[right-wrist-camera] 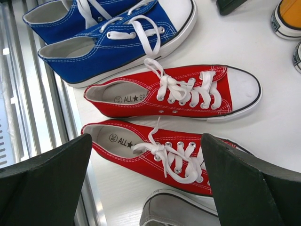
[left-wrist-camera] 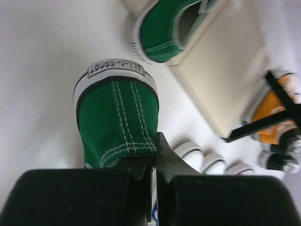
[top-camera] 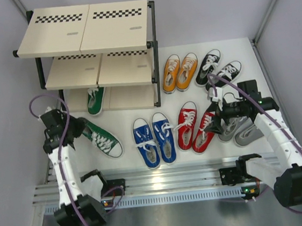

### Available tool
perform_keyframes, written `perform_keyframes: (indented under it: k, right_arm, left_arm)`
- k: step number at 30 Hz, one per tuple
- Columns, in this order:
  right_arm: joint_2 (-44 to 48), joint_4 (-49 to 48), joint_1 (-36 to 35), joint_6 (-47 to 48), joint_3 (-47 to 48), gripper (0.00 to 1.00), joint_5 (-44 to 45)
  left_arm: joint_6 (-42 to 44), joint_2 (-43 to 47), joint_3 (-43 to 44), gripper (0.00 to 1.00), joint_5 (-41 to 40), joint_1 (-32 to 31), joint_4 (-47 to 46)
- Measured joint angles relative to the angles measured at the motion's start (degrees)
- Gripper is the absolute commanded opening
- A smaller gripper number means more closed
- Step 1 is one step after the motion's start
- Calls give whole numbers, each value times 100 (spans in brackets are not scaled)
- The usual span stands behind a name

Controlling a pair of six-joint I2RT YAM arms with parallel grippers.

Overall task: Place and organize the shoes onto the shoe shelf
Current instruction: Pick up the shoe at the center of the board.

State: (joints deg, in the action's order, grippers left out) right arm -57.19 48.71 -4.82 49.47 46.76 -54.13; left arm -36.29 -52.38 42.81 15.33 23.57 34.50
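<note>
The shoe shelf [top-camera: 112, 28] stands at the back left. One green shoe [top-camera: 96, 100] lies on its bottom board and also shows in the left wrist view [left-wrist-camera: 164, 33]. My left gripper [top-camera: 80, 129] is shut on the heel wall of the second green shoe [top-camera: 104, 140]; the left wrist view shows that heel [left-wrist-camera: 117, 117] pinched between the fingers [left-wrist-camera: 162, 157]. My right gripper [top-camera: 217, 123] is open above the right red shoe [right-wrist-camera: 160, 157], with the other red shoe [right-wrist-camera: 174, 92] beside it. The blue pair [top-camera: 154, 141] lies left of the red pair [top-camera: 193, 126].
The orange pair [top-camera: 179, 72] and the black pair [top-camera: 219, 68] lie at the back right of the shelf. The grey pair [top-camera: 242, 131] lies under my right arm, one heel showing in the right wrist view [right-wrist-camera: 178, 212]. A metal rail [top-camera: 163, 179] runs along the near edge.
</note>
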Motion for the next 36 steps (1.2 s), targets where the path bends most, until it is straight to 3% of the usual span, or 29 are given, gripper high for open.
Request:
perform_keyframes:
  k: [4, 10, 16, 24, 30, 36]
  right_arm:
    - [-107, 243, -114, 52, 332, 99, -20]
    - [-382, 601, -612, 24, 975, 99, -72]
    - [-695, 433, -1687, -511, 1438, 99, -155]
    - [-1001, -1134, -3285, -2304, 1633, 99, 238]
    - [-1447, -2476, -4503, -4240, 2092, 99, 1515]
    - [-1989, -3259, -5252, -5182, 2385, 99, 2479]
  left_arm:
    - [-625, 846, 28, 0, 391, 0, 59]
    - [-1480, 732, 72, 0, 1270, -225, 68]
    - [-2050, 767, 560, 0, 1617, -800, 236]
    - [-2706, 1043, 1414, 0, 2004, -1174, 210]
    - [-3268, 1255, 1746, 0, 1987, -1226, 214]
    - [-3654, 1285, 1818, 0, 1993, -1231, 195]
